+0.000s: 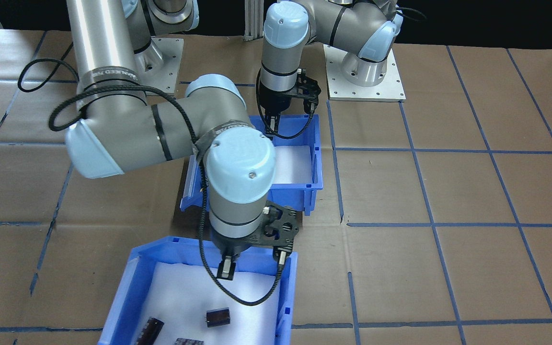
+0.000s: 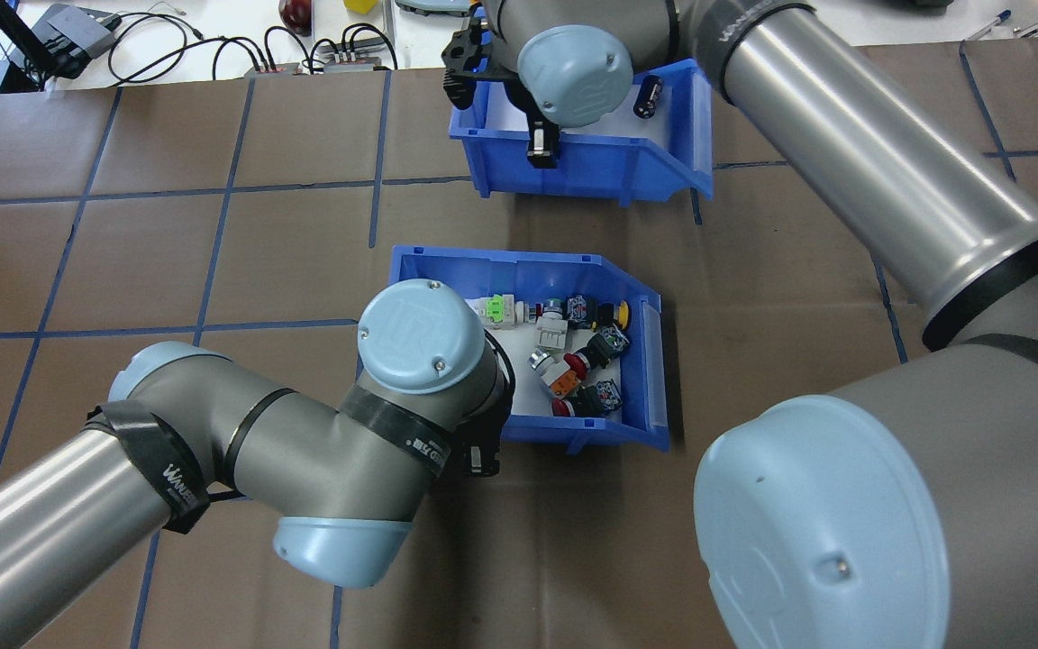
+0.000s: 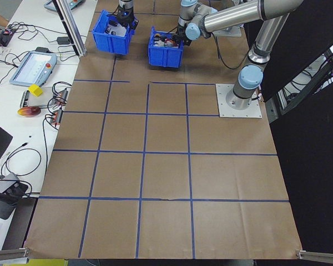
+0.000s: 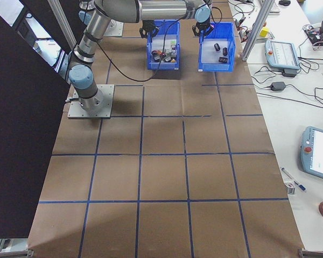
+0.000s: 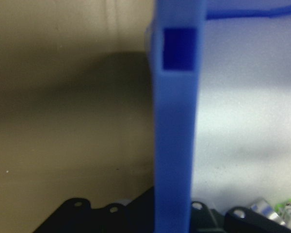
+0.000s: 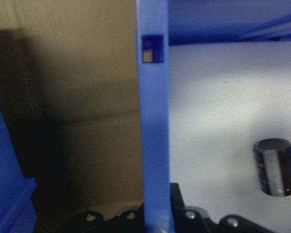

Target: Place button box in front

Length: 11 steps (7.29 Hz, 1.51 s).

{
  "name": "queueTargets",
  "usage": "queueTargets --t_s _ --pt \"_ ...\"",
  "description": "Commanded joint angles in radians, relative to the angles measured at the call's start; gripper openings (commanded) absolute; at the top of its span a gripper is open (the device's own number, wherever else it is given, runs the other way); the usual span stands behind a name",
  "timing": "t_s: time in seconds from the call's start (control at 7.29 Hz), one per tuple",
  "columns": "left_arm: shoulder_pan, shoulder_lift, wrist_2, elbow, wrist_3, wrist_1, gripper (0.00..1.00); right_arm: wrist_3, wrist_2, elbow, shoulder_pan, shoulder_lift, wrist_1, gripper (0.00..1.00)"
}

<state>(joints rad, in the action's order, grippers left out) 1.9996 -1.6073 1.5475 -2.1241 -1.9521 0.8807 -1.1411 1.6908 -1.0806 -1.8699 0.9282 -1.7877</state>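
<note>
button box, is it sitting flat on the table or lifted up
Cannot tell for sure. The button box looks level in the overhead view, with the left tool straddling its wall, but no view shows its underside.

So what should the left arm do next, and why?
Probably carry the button box to the front with the left claw and set it down. In the left wrist view that wall runs straight into the claw, and the grip is closed. The other bin, with the right claw at its wall, sits just beyond, so the box likely needs keeping clear as it moves.
</note>
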Motion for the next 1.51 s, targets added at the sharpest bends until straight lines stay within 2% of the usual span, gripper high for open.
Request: queueTargets --t_s 0.0,0.14,0.27,0.55,0.82,0.96,1.24,1.37 --pt "-0.141 0.001 -0.094 0.012 0.080 -0.005 0.00 -0.205 0.042 -0.065 0.122 0.061 0.004 0.02" --pt "-0.212 -0.034 -0.159 0.041 0.141 -0.006 0.00 -0.265 0.044 -0.134 0.171 0.114 0.002 0.03" --pt "-0.244 -0.083 -0.202 0.099 0.188 -0.011 0.00 -0.360 0.044 -0.209 0.236 0.173 -0.012 0.03" --pt "-0.242 -0.275 -0.213 0.328 0.194 -0.005 0.00 -0.509 0.030 -0.350 0.357 0.298 -0.021 0.03" --pt "-0.213 -0.420 -0.213 0.459 0.229 -0.002 0.00 -0.557 0.027 -0.500 0.397 0.429 -0.022 0.03" --pt "-0.190 -0.445 -0.207 0.498 0.205 0.001 0.00 -0.565 0.026 -0.574 0.423 0.487 -0.022 0.03" --pt "-0.180 -0.454 -0.199 0.509 0.170 0.004 0.00 -0.608 0.018 -0.746 0.457 0.614 -0.035 0.03" --pt "-0.182 -0.462 -0.198 0.515 0.170 0.004 0.00 -0.617 0.018 -0.834 0.474 0.686 -0.077 0.03"
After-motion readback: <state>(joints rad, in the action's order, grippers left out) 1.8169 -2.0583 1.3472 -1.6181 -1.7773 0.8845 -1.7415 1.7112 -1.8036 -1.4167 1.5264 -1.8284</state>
